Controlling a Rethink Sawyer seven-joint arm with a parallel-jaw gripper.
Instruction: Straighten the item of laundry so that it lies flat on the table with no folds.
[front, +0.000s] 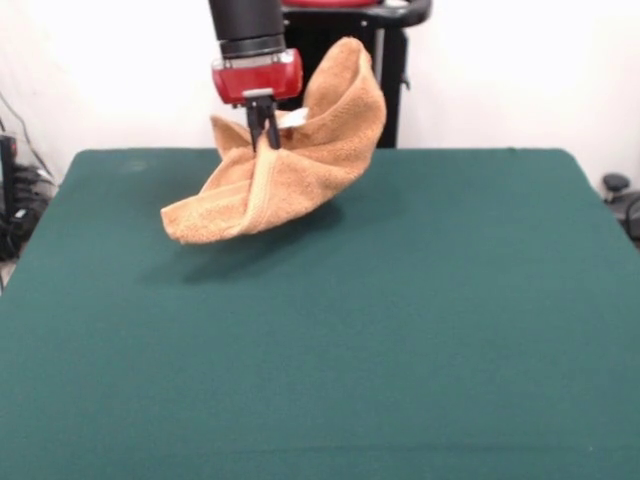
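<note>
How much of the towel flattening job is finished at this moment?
Done: the claw is shut on the towel and holds it lifted, with its shadow on the table beneath. In hand: the towel hangs bunched and curled, not spread. Left: laying it down flat and smoothing out every fold.

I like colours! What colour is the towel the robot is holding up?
Orange-tan all over; the towel shows best in the front view, pinched by the end effector.
</note>
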